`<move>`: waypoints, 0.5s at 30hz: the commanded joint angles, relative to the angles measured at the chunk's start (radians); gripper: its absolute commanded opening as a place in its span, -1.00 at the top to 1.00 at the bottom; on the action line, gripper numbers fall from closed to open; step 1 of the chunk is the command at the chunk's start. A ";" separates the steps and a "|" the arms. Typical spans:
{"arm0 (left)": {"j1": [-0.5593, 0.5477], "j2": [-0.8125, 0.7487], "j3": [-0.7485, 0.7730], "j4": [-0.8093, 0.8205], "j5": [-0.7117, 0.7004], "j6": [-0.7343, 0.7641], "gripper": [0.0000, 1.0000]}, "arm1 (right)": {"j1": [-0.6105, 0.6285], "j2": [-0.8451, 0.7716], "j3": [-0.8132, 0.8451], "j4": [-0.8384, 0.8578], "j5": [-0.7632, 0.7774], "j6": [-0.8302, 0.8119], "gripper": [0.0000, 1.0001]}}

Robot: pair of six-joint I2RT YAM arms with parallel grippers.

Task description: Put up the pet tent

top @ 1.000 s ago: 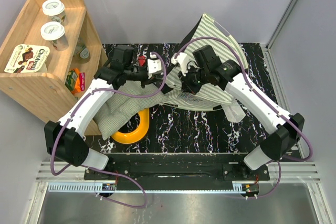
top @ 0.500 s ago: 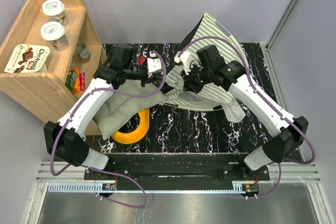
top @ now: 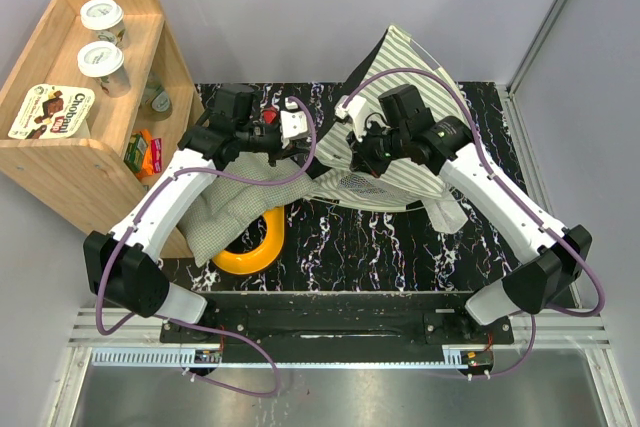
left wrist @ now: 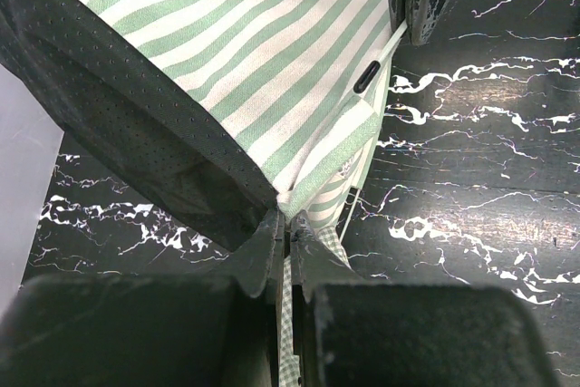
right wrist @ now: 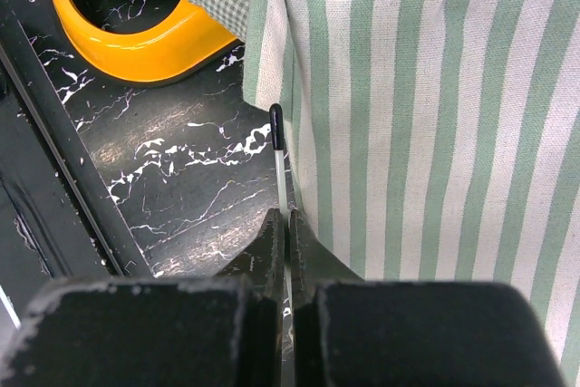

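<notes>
The green-and-white striped pet tent (top: 425,97) lies half raised at the back right of the black marble table (top: 390,237), its round mesh window (top: 352,184) facing forward. My left gripper (left wrist: 288,224) is shut on a corner of the tent's striped fabric (left wrist: 272,61), held above the table. My right gripper (right wrist: 286,217) is shut on a thin white pole (right wrist: 279,169) with a black tip, next to the striped tent wall (right wrist: 435,133). In the top view the left gripper (top: 300,129) and right gripper (top: 356,162) are close together at the tent's left edge.
A small-checked green cushion (top: 225,207) lies on the left over a yellow ring (top: 255,247). A wooden shelf (top: 70,87) with cups and snack packs stands at the far left. Grey walls close in behind and to the right.
My right arm has shifted slightly right and back with the pole. The left arm has stayed where it was.
</notes>
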 commanded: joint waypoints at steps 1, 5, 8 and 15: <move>0.031 -0.019 0.043 -0.011 -0.043 0.002 1.00 | -0.041 -0.012 -0.012 -0.125 0.097 -0.001 1.00; 0.031 -0.024 0.041 -0.012 -0.034 -0.003 1.00 | -0.041 0.008 -0.006 -0.118 0.077 -0.001 1.00; 0.031 -0.022 0.047 -0.012 -0.040 -0.001 1.00 | -0.042 0.002 -0.010 -0.121 0.063 -0.006 1.00; 0.033 -0.001 0.055 -0.012 -0.057 -0.001 1.00 | -0.042 -0.012 -0.044 -0.161 0.023 -0.035 1.00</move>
